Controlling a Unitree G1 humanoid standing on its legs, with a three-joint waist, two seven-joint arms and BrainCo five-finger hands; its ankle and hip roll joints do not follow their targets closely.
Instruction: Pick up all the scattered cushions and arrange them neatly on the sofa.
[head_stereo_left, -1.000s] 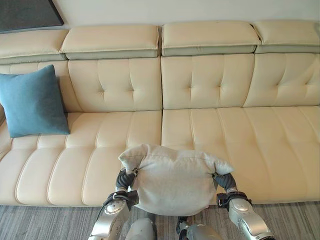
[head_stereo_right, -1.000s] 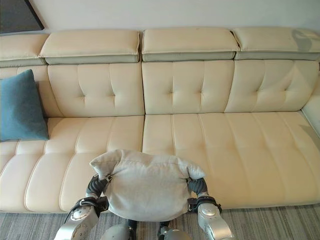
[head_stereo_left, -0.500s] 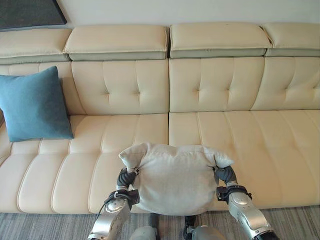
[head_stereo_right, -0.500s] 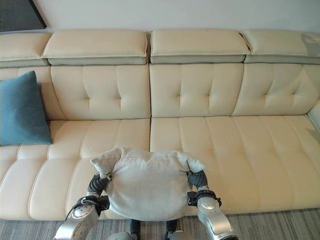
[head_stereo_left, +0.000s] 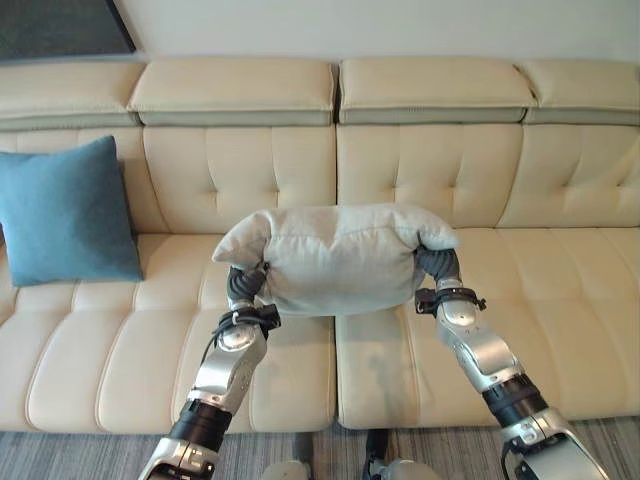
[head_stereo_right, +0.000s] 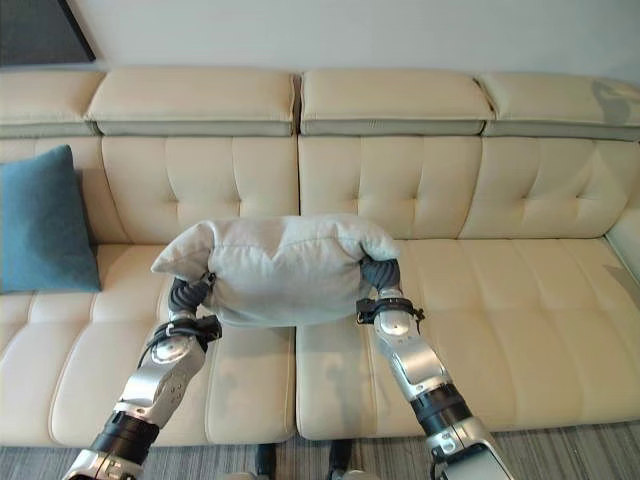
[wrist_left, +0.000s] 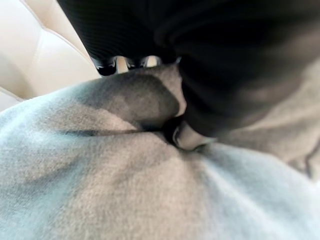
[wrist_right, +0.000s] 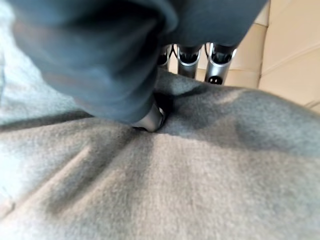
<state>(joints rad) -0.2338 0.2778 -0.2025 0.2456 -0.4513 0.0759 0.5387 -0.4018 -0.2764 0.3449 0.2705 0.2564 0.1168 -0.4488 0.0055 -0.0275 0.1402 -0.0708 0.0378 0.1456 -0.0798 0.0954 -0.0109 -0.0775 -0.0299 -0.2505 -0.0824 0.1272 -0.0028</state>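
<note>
Grey cushion (head_stereo_left: 335, 258) pinched by both hands (head_stereo_left: 243, 285) (head_stereo_left: 438, 264) over sofa (head_stereo_left: 560, 290) (blue cushion (head_stereo_left: 68, 212) left).

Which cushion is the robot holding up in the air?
The grey cushion, pinched between the left hand and right hand. The blue cushion just leans against the sofa backrest.

I am holding the grey cushion (head_stereo_left: 338, 258) level above the sofa (head_stereo_left: 480, 190) seat; the blue cushion (head_stereo_left: 66, 213) is leaning against the backrest.
</note>
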